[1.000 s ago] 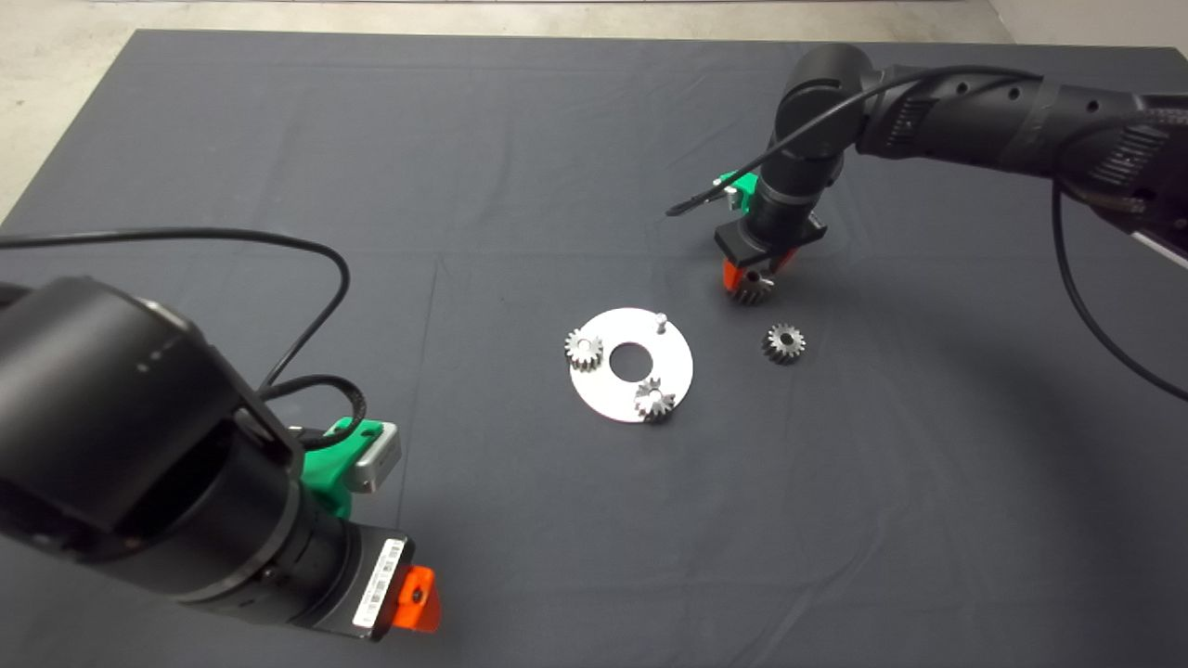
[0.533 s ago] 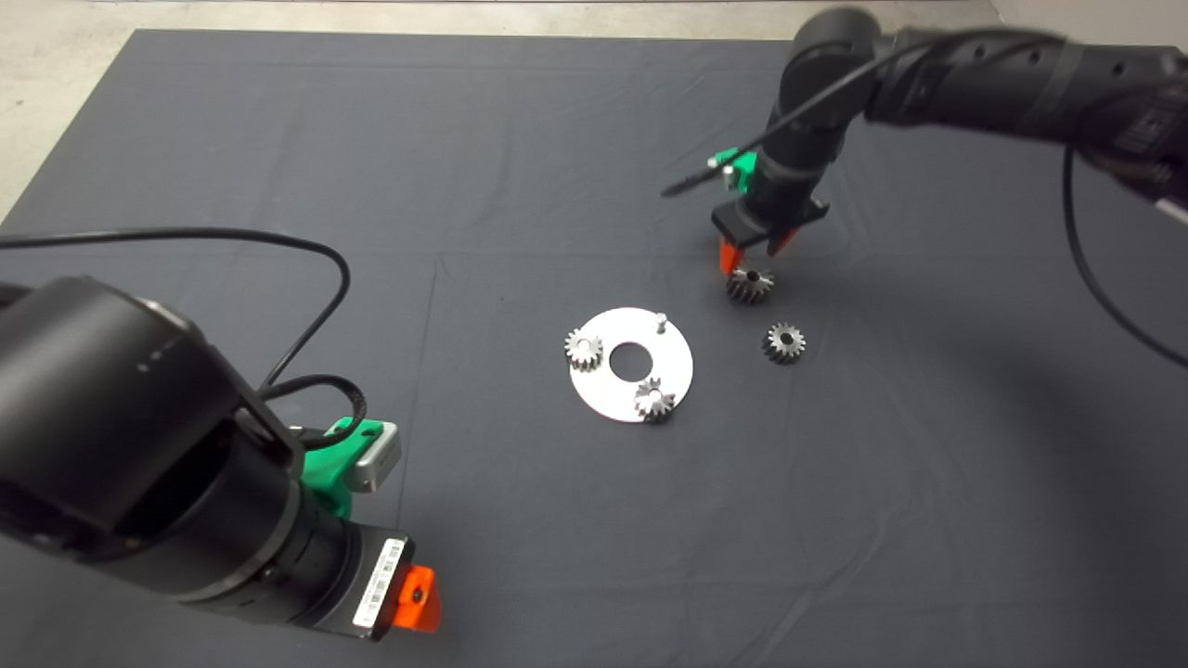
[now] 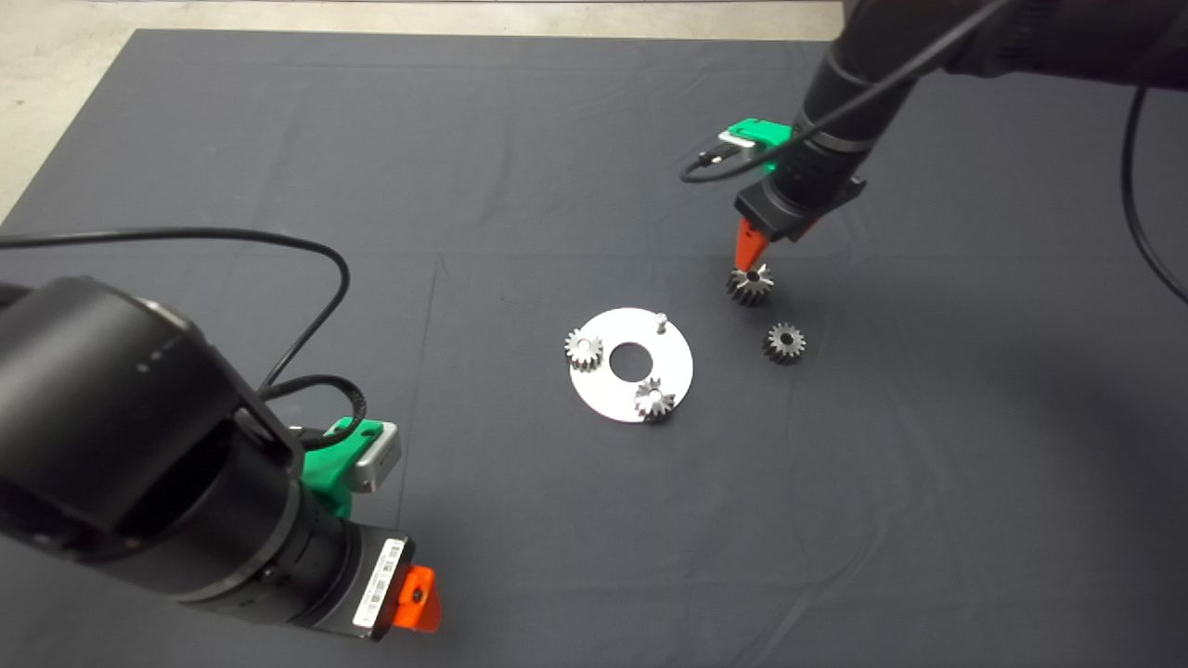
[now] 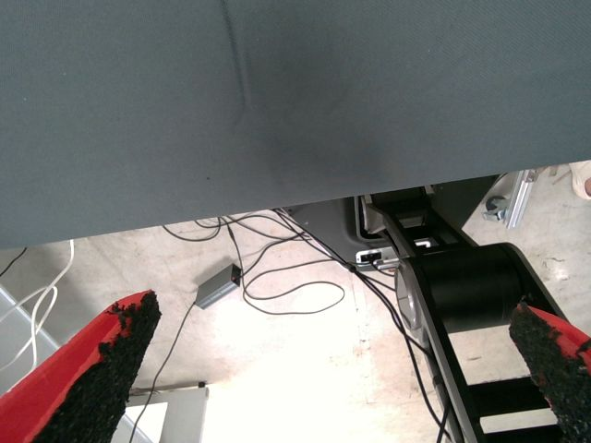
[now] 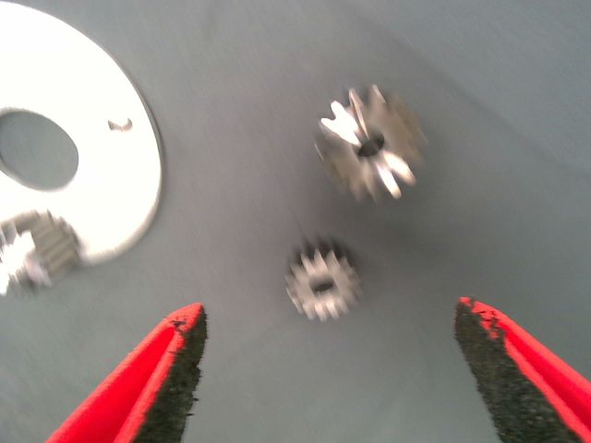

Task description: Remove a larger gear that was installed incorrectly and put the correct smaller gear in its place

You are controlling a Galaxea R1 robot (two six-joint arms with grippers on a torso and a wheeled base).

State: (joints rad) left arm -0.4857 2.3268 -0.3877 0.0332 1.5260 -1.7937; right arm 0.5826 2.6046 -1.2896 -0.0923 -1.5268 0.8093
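The larger gear (image 3: 750,284), shiny and star-like, lies on the mat to the right of the round silver plate (image 3: 608,394). The smaller gear (image 3: 784,342), dark with short teeth, lies on the mat just beside it. My right gripper (image 3: 766,243) is open and empty, raised just above and behind the larger gear. The right wrist view shows the larger gear (image 5: 369,143), the smaller gear (image 5: 321,281) and the plate (image 5: 102,175) beyond the spread right gripper (image 5: 328,306). A bare peg (image 3: 661,321) stands on the plate. My left gripper (image 3: 418,598) is parked at the lower left.
The plate carries a pale short-toothed gear (image 3: 584,349) and a second star-like gear (image 3: 654,401), the latter also in the right wrist view (image 5: 37,254). The left wrist view shows the open left gripper (image 4: 332,314), the mat's edge (image 4: 277,111) and floor cables (image 4: 277,277).
My right gripper has let go of the larger gear, risen and drawn back up and to the right. The gear stays on the mat. The left arm has not moved.
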